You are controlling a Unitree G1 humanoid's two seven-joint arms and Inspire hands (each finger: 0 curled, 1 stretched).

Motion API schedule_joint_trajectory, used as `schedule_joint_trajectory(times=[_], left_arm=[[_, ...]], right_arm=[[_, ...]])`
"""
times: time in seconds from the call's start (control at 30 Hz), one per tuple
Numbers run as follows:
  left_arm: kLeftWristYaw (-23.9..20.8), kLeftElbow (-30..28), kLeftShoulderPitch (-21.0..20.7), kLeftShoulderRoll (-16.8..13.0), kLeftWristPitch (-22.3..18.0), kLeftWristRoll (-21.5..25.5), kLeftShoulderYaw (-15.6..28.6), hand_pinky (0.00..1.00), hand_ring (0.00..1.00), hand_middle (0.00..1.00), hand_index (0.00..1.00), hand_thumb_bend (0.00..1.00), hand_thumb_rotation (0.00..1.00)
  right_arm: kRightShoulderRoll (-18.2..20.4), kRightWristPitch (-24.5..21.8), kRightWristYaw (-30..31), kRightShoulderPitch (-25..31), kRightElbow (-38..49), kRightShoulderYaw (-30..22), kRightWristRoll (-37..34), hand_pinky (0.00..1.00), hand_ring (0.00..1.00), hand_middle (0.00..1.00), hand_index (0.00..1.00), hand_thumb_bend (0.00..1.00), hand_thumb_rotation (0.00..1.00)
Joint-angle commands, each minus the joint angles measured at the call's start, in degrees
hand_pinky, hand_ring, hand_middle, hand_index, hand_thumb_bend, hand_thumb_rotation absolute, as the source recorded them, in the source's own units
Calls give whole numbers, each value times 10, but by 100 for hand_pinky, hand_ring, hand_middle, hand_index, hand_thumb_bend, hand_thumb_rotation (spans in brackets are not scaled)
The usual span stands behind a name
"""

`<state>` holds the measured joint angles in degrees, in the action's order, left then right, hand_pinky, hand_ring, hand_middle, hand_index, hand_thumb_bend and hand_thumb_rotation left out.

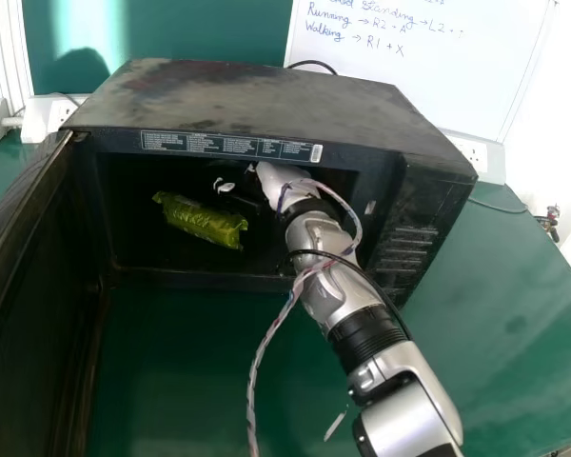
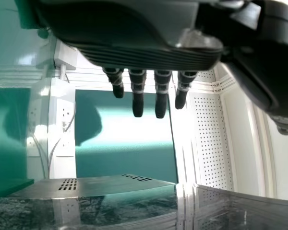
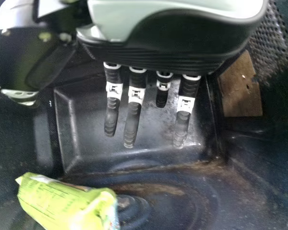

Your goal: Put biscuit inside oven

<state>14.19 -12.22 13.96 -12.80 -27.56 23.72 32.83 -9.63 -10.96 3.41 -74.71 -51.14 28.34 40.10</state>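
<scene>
The right hand (image 1: 236, 188) is inside the black oven (image 1: 257, 100), its arm entering through the open front. A green biscuit packet (image 1: 202, 221) lies on the oven floor, to the left of the hand with a gap between them. In the right wrist view the right hand (image 3: 134, 103) has its fingers extended and holds nothing, and the biscuit packet (image 3: 65, 203) lies apart from it. The left hand (image 2: 162, 93) has straight fingers and is empty, with the oven (image 2: 96, 186) in the same left wrist view.
The oven door (image 1: 38, 286) stands open on the left side. Loose cables (image 1: 266, 338) hang along the right arm. Behind the oven are a whiteboard (image 1: 409, 57) and wall sockets (image 1: 62, 109). The green table (image 1: 190, 371) extends in front and to the right.
</scene>
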Motion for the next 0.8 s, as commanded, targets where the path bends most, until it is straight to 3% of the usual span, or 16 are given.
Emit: schedule_joint_trajectory(times=[0.0,0.23,0.43,0.77], left_arm=[[-4,-5,5,4,-5,0,1,99,90,93,99,100,100],[-1,-4,5,3,-5,4,1,99,91,93,99,100,100],[-2,-5,4,2,-3,6,0,100,91,93,99,100,100],[-4,-5,2,2,-2,2,0,99,91,93,100,100,100]], right_arm=[[-2,0,-1,10,10,-2,0,49,58,61,66,80,25],[-5,-3,-1,18,27,-4,0,45,54,58,64,78,29],[-16,-15,12,32,62,-8,0,43,52,55,54,76,29],[-25,-45,3,151,236,-69,-35,34,43,50,52,73,21]])
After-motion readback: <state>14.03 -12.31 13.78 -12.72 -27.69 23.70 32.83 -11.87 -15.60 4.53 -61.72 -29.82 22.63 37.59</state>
